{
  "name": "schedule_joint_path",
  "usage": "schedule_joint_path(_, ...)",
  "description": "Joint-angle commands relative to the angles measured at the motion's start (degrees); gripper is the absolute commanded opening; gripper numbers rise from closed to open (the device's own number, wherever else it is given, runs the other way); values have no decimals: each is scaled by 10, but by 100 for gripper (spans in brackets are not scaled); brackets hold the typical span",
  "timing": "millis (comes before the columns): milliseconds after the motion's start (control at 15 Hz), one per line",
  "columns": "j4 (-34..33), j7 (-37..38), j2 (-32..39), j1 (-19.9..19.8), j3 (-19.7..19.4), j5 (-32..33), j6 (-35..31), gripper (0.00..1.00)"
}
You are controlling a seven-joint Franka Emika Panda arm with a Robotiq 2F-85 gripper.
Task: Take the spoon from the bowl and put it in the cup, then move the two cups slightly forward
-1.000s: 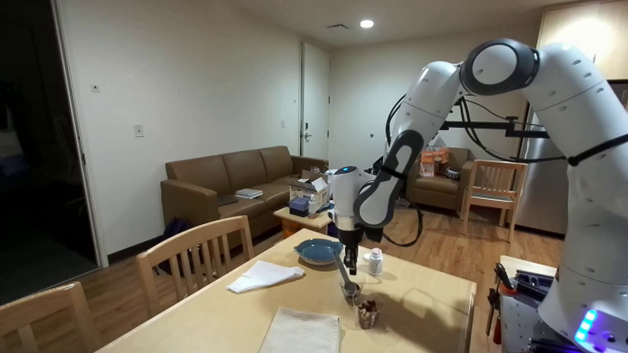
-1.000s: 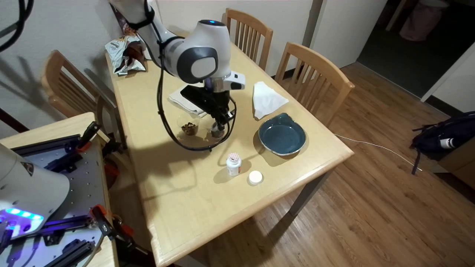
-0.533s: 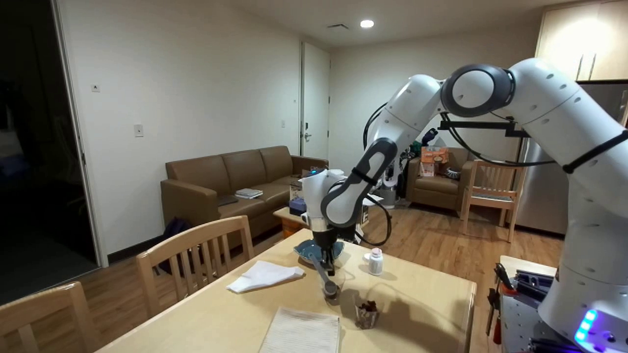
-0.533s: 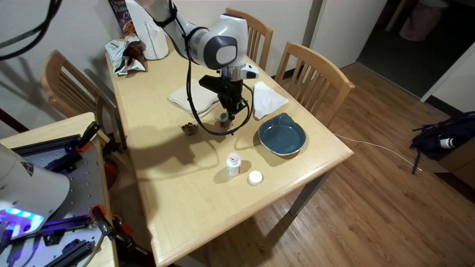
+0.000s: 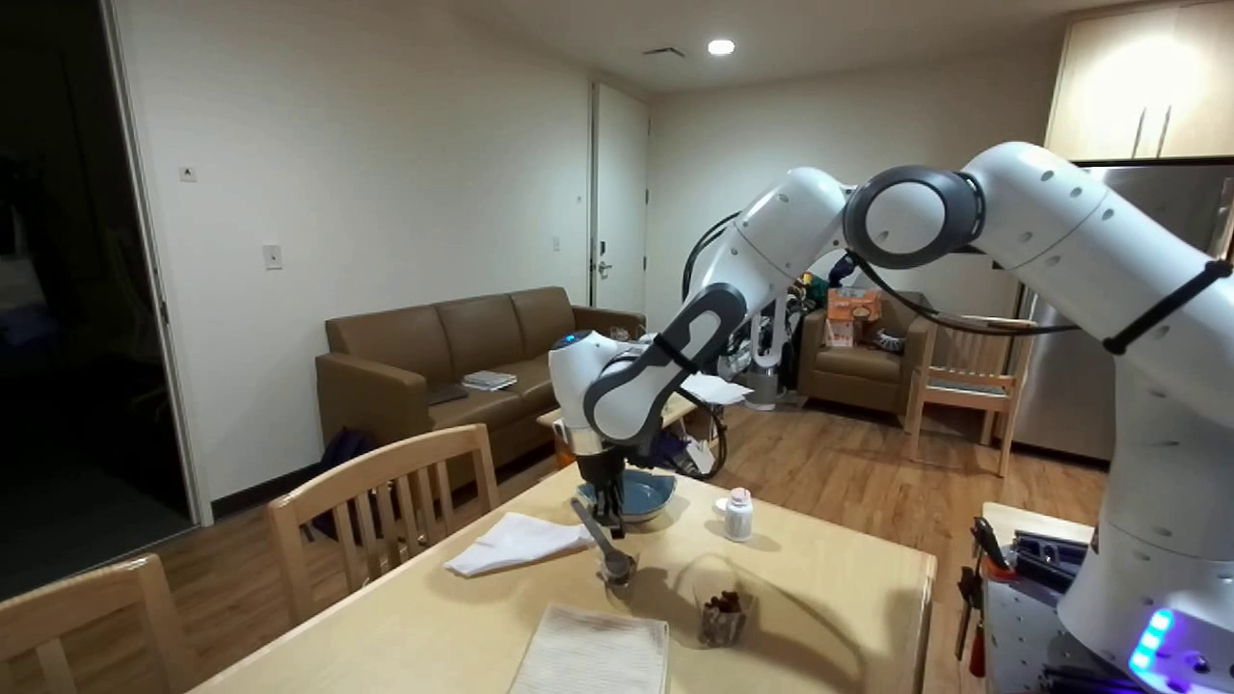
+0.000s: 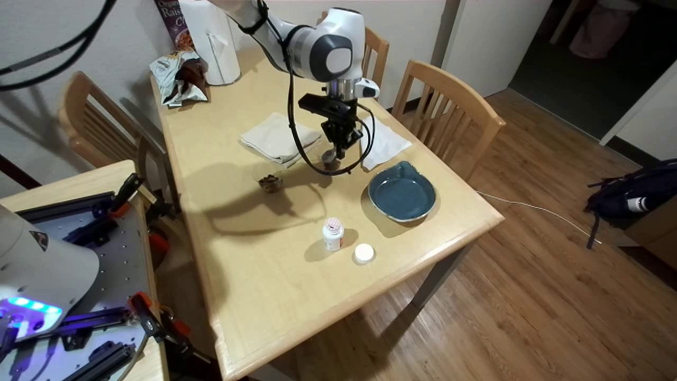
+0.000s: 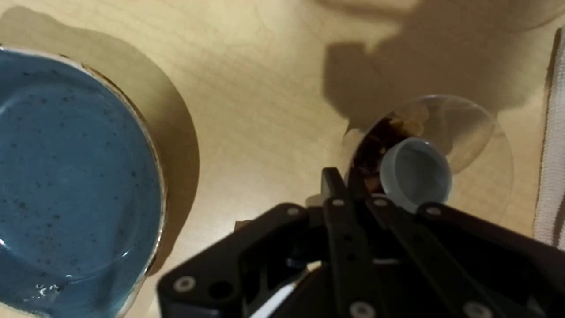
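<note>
The arm (image 5: 911,217) reaches across the pale wooden surface (image 6: 264,296), and the tool (image 7: 345,183) points down at the edge of a clear cup (image 7: 468,141). In the wrist view its fingers (image 7: 333,183) are drawn close together at the cup's rim, gripping the wall there. Whether the base of that cup touches the surface or hangs just above it, I cannot tell. Inside it sits the round scoop of the grey spoon (image 7: 417,172), beside dark red-brown pieces; in an exterior view the handle leans up at a slant beside the tool. The second cup (image 5: 721,627), also clear and partly filled with brown pieces, stands upright on the surface, apart from the gripped one. A folded cloth (image 6: 277,138) lies near both cups, and a white napkin (image 6: 385,143) lies toward the edge, near a wooden chair (image 6: 449,106). The blue bowl (image 6: 402,196) stands apart from the gripped cup. A white bottle (image 6: 333,237) stands upright near the bowl, a round white lid (image 6: 364,253) lying just beside it. Farther off, a paper roll (image 6: 219,53) stands next to a crinkled foil bag (image 6: 180,79).
</note>
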State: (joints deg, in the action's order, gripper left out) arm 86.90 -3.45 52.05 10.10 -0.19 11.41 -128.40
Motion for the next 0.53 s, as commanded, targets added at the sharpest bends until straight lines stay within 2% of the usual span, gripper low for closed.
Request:
schedule_joint_path(0,-62,-5,38,1,1,8,44,4)
schedule_joint_path(467,-109,33,60,10,-8,5,101,4)
